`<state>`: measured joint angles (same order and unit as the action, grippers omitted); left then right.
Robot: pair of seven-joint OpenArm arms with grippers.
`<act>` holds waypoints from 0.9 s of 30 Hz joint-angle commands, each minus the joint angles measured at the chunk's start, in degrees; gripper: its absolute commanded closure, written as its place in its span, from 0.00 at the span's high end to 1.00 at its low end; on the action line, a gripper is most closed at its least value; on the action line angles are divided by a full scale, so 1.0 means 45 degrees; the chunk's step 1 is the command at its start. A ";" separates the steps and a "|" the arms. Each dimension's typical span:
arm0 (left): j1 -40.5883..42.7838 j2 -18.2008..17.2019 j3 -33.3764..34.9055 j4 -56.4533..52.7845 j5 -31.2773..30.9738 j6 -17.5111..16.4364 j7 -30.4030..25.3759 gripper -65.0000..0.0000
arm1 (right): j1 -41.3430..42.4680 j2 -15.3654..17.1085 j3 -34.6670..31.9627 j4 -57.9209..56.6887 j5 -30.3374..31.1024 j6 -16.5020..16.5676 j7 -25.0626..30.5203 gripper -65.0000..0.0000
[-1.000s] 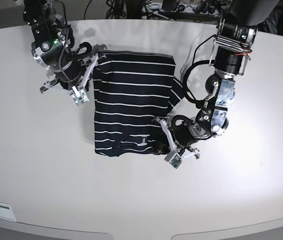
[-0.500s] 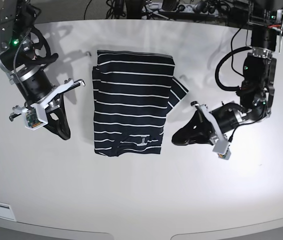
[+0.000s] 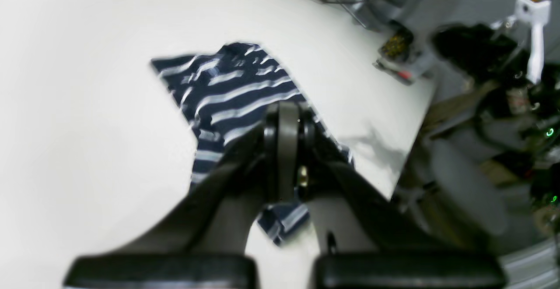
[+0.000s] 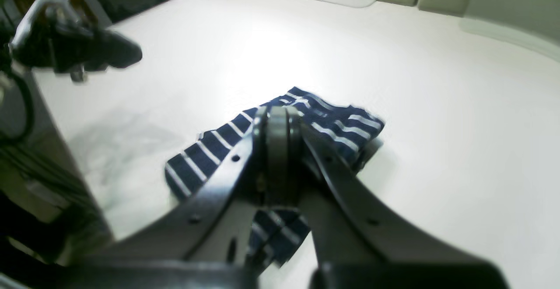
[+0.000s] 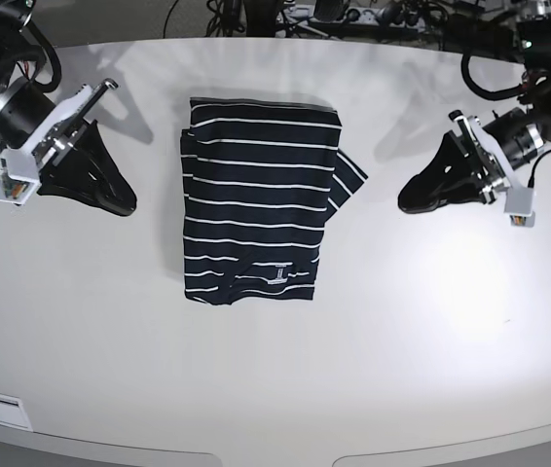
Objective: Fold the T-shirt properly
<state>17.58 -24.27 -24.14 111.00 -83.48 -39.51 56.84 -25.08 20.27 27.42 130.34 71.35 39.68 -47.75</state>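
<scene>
- T-shirt point(image 5: 256, 199) in the base view: it lies folded to a tall rectangle at the middle of the table point(image 5: 285, 389), small white label toward 6 o'clock, with one sleeve corner poking out past the edge at 3 o'clock. The left gripper point(image 5: 414, 199) sits well apart at 3 o'clock and the right gripper point(image 5: 120, 202) well apart at 9 o'clock — both look pressed together with nothing between them.
- Left wrist view: blurred; the T-shirt point(image 3: 236, 92) shows beyond the fingers at 12 o'clock, the jaws drawn tight and holding no cloth.
- Right wrist view: the T-shirt point(image 4: 306, 114) lies ahead at 12 o'clock on the bare table; the jaws meet, empty.
- Judgement: the fold looks nearly done. To finish well, I would tuck that stray sleeve under or over the stack — pinching only its tip, low to the table, so the layers beneath do not drag askew.
</scene>
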 commanded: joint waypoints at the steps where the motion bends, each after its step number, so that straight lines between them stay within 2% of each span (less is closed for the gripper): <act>1: 0.0452 -0.0180 -0.0350 0.0515 -0.0337 -0.0110 -0.0189 0.00 | -0.0330 0.0126 0.0369 0.0189 0.0578 0.0071 0.0083 0.00; 8: 0.3871 -0.0175 -0.2404 0.2283 -0.0337 -0.0110 -0.0185 0.00 | -0.2535 0.0078 0.2390 0.0189 0.3033 0.0071 -0.1967 0.00; 12: 0.5882 0.0029 -0.3555 0.3215 -0.0337 -0.0110 -0.0180 0.00 | -0.3813 0.0078 0.3526 0.0189 0.3033 0.0071 -0.3410 0.00; 17: 0.8218 0.0136 -0.4250 0.4265 -0.0337 -0.0110 -0.0131 0.00 | -0.5382 0.0078 0.3939 0.0194 0.3033 0.0071 -0.4012 0.00; 22: 1.0370 0.0136 -0.4260 0.5139 -0.0337 -0.0110 0.0772 0.00 | -0.7023 0.0078 0.3920 0.0189 0.3033 0.0071 -0.4755 0.00; 27: 1.2439 0.0136 -0.4255 0.5285 -0.0337 -0.0110 0.1224 0.00 | -0.8869 0.0078 0.3920 0.0189 0.3033 0.0071 -0.4896 0.00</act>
<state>72.71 -23.35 -42.87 134.06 -83.64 -39.51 63.09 -64.31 20.14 44.62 130.52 83.68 39.70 -70.54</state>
